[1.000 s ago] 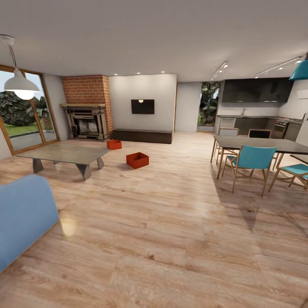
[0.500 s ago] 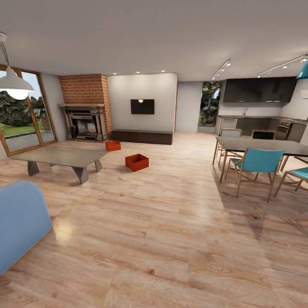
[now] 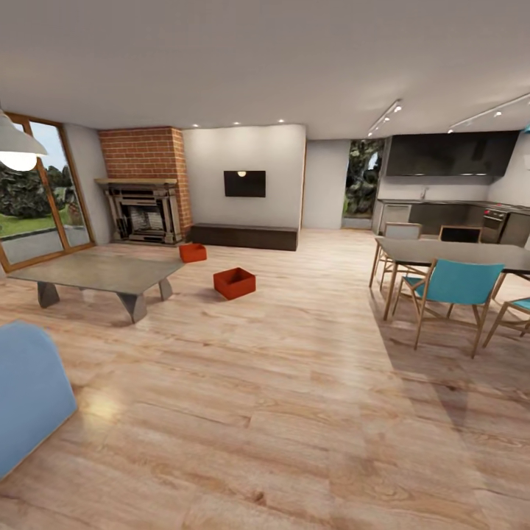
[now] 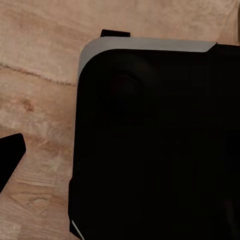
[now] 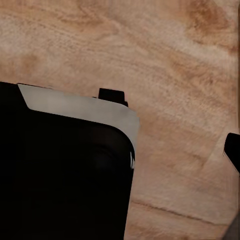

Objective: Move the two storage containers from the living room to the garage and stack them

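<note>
Two orange-red storage containers sit on the living room's wood-plank floor (image 3: 294,412): the nearer container (image 3: 235,283) just beside the low grey coffee table (image 3: 96,272), the farther container (image 3: 193,252) near the brick fireplace (image 3: 143,184). Both lie well apart from either pincer; whether the pincers are spread cannot be told.

Orange-red storage containers (image 3: 234,283), red-brick fireplace (image 3: 145,184), blue sofa (image 3: 26,394).
</note>
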{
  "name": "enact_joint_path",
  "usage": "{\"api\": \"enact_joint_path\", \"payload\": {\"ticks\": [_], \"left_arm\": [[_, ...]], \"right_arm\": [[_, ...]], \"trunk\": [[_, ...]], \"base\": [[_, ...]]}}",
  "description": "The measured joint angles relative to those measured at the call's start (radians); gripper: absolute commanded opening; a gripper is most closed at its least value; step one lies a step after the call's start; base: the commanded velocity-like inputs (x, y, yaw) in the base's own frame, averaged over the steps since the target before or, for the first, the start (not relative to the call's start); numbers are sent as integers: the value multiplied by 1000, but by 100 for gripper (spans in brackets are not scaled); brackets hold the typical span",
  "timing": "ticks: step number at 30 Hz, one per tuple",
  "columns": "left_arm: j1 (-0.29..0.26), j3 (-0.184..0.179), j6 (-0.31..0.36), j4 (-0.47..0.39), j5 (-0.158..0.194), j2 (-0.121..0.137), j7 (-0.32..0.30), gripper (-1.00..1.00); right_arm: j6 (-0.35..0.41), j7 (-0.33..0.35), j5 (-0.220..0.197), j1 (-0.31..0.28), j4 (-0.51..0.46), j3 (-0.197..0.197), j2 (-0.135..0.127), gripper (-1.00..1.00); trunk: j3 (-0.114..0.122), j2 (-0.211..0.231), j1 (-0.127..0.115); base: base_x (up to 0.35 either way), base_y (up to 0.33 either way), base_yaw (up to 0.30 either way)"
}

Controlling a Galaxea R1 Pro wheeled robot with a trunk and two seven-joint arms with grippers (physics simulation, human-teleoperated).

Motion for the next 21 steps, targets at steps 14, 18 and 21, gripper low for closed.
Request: {"api": "enact_joint_path", "payload": {"ticks": [14, 18, 21], "left_arm": [[0, -1, 0, 1, -1, 0, 0, 100], [0, -1, 0, 1, -1, 0, 0, 100], [0, -1, 0, 1, -1, 0, 0, 100]], "right_arm": [[0, 0, 0, 0, 0, 0, 0, 100], [0, 0, 0, 0, 0, 0, 0, 100], [0, 0, 0, 0, 0, 0, 0, 100]], "trunk": [[0, 0, 0], [0, 0, 0], [0, 0, 0]], "base": [[324, 0, 0], [324, 0, 0], [324, 0, 0]]}}
